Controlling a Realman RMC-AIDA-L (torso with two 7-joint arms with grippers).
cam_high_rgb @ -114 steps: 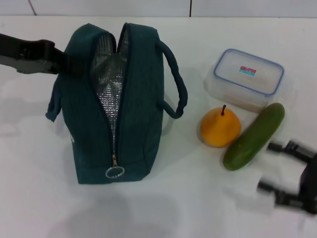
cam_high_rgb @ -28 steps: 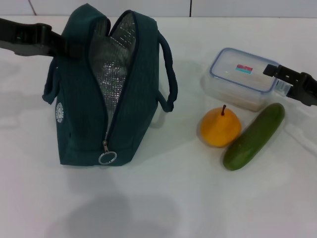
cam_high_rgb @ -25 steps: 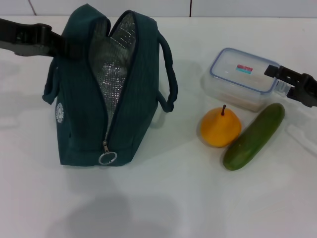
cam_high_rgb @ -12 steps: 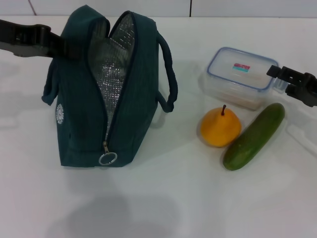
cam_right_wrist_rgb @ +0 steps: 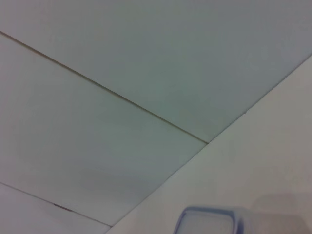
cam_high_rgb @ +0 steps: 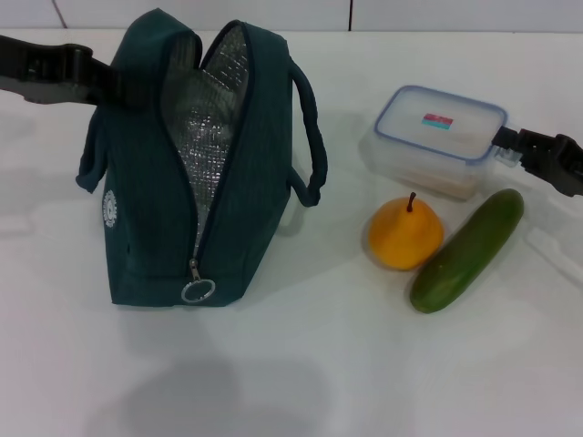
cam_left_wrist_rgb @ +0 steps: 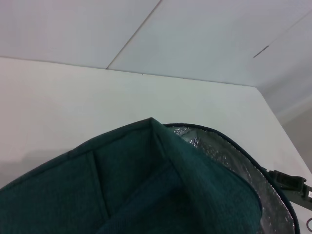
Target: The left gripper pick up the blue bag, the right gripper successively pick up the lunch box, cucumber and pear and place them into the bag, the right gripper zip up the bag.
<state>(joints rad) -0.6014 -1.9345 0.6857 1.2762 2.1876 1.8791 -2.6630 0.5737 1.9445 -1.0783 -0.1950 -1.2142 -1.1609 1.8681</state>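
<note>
The blue bag (cam_high_rgb: 146, 200) stands on the white table with its zipper open and the silver lining showing. My left gripper (cam_high_rgb: 111, 86) is shut on the bag's upper left side, its fingertips hidden by the fabric; the lower part of the left wrist view is filled with the bag (cam_left_wrist_rgb: 146, 185). The lunch box (cam_high_rgb: 435, 138) sits at the right, and my right gripper (cam_high_rgb: 499, 147) is closing on its right edge. One corner of the lunch box (cam_right_wrist_rgb: 209, 224) shows in the right wrist view. The pear (cam_high_rgb: 405, 237) and the cucumber (cam_high_rgb: 466, 250) lie in front of the box.
The zipper's ring pull (cam_high_rgb: 198, 291) hangs at the bag's near end. The bag's right handle (cam_high_rgb: 310, 137) loops toward the lunch box. A tiled wall (cam_high_rgb: 273, 14) runs behind the table (cam_high_rgb: 319, 364).
The lunch box has shifted a little left and toward the back under my right gripper's push. The bag and my left gripper have moved a little.
</note>
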